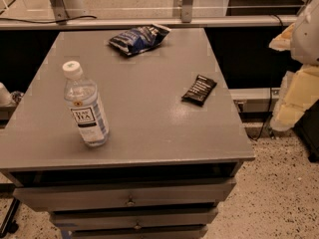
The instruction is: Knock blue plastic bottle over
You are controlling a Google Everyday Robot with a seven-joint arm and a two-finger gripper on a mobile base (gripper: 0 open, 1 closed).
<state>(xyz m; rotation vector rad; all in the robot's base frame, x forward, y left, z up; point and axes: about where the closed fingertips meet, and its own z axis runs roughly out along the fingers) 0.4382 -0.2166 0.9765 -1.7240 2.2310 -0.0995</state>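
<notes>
Bottles 1: blue plastic bottle [85,106] upright, white cap on, front-left of counter [149,128] | snack bags 1: dark blue bag [138,38], far edge | dark wrappers 1: wrapper [199,89], right side, well apart from bottle | gripper [298,96] 1: off counter, right edge; its spread cannot be told.

Bottle [85,106]: clear glossy plastic, smooth white cap. Bench [149,128]: grey, matt, smooth top. Snack bag [138,38]: crinkled, shiny foil. Dark packet [199,89]: glossy wrapper. Claw [293,102], right edge, off the bench: pale, matt.
</notes>
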